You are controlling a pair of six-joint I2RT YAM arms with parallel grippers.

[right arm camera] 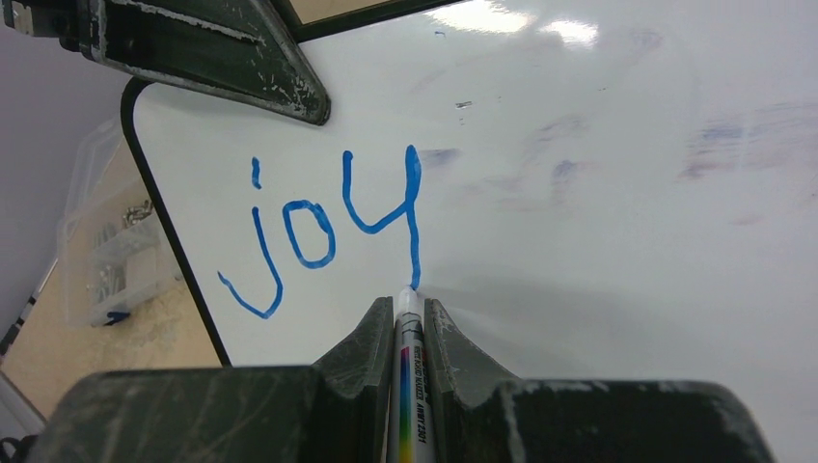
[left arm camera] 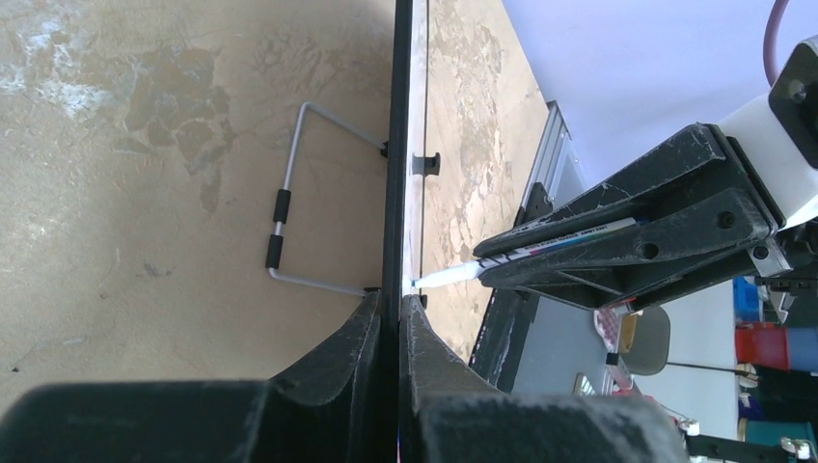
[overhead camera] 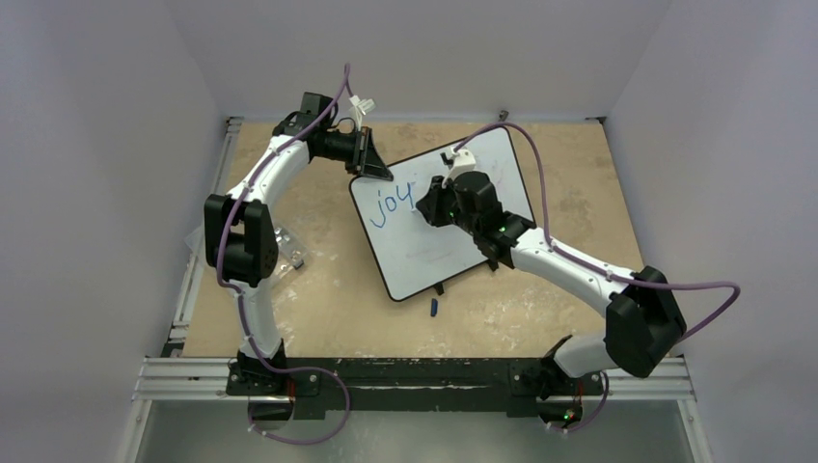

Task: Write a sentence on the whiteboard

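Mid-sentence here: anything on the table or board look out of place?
A small blue object, maybe a pen cap, lies loose on the tan tabletop beside the near edge of the black-framed white whiteboard, which sits skewed to the table. Faint purple smudges mar the board after the blue word "joy".

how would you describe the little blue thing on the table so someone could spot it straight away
Find the whiteboard angled in the middle of the wooden table, with "joy" in blue on it. Just off its near edge, a small dark blue piece lies on the bare wood. It is the only loose blue item there, touching nothing else.
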